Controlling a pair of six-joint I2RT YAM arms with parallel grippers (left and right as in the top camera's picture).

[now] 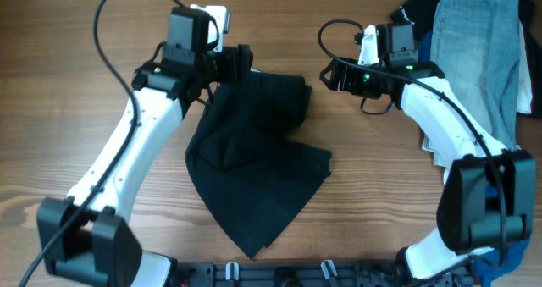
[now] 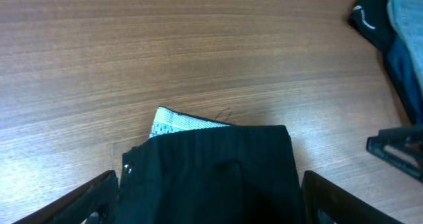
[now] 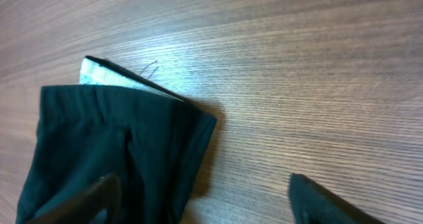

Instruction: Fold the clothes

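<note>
The black shorts (image 1: 254,160) lie crumpled in the middle of the table, with one leg pointing toward the front edge. The pale inner waistband (image 2: 175,123) peeks out at the far end and also shows in the right wrist view (image 3: 112,75). My left gripper (image 1: 241,63) is at the shorts' far left corner. In the left wrist view (image 2: 211,197) its fingers are spread wide, open, with the waist fabric between them. My right gripper (image 1: 326,74) is open just right of the shorts' far right corner. In the right wrist view (image 3: 205,197) one finger is over the fabric and the other over bare wood.
Light-blue denim jeans (image 1: 478,33) lie at the far right. A small black piece with white print (image 1: 415,12) sits beside them and also shows in the left wrist view (image 2: 370,19). A pale item (image 1: 432,147) lies under the right arm.
</note>
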